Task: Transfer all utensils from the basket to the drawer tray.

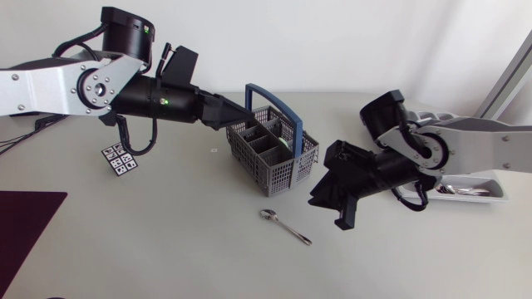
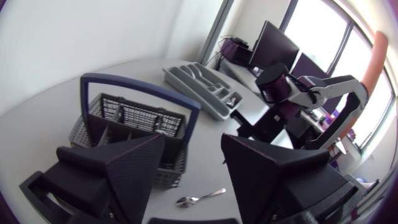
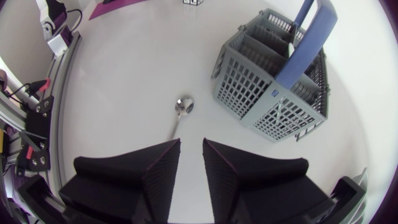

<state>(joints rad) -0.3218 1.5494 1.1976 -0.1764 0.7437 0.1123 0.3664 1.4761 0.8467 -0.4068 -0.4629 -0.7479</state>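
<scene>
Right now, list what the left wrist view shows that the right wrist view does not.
Left wrist view only: the drawer tray, my right arm, and the open left gripper. Right wrist view only: the right gripper, its fingers slightly apart, and a purple mat. Both: the blue-handled basket and the spoon lying loose beside it.

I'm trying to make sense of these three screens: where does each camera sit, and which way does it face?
Head view: above the table, looking down; left arm and right arm show.
Left wrist view: on the left arm, looking past the left claw across the basket to the tray and right arm.
Right wrist view: on the right arm, looking down past the right claw at the table.
All share the basket and spoon.
</scene>
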